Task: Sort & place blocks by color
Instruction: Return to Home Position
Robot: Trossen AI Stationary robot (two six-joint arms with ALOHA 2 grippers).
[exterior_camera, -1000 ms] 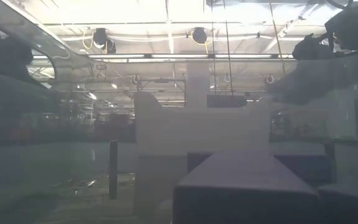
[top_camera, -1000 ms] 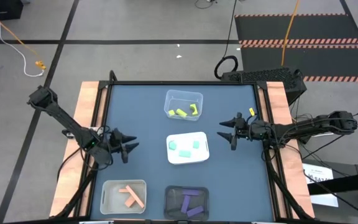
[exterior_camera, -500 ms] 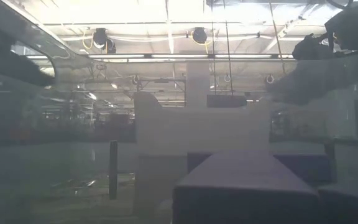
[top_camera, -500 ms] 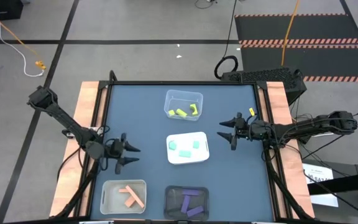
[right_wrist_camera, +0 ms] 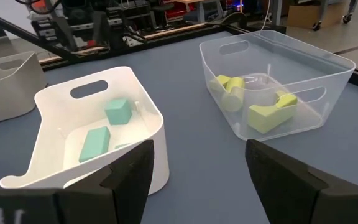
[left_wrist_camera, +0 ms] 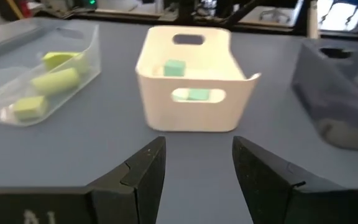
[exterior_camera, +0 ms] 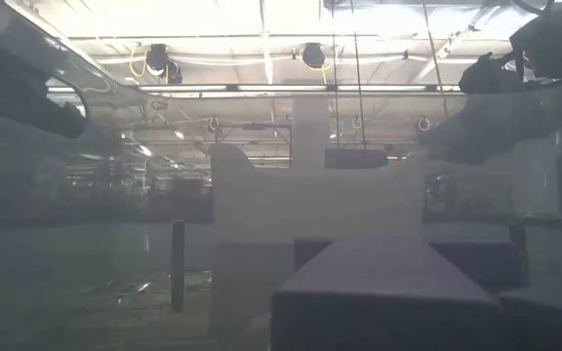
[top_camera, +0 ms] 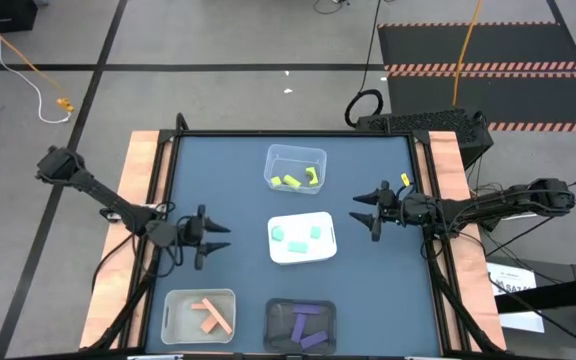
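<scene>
Left gripper is hovering over the left part of the dark blue surface. It is pointing inward at the white tray and staying clear of it. Its jaws are standing apart, nothing between them. In the left wrist view the white tray's handle wall is facing this gripper across a strip of bare surface.

Right gripper is hovering over the right part of the surface, also pointing inward. It is sitting just right of the gap between the clear tray and the white tray, touching neither. Its jaws are spread as well, gripping nothing. The right arm is reaching in from the surface's right edge, the left arm from the left edge.

All blocks in view are lying inside trays, one color per tray:
- The yellow-green blocks are sitting in the clear tray, toward the top middle in the high view. There are about three pieces, including a short cylinder and a bent piece, lying close together.
- The teal blocks are resting in the white tray at the centre. There are three pieces, slightly apart from each other.
- The salmon-orange blocks are lying in the pale tray at the bottom left. They are bars touching one another.
- The purple blocks are lying in the black tray, just right of the pale tray. These bars are touching too.

The pale and black trays are standing side by side, well apart from both grippers.
</scene>
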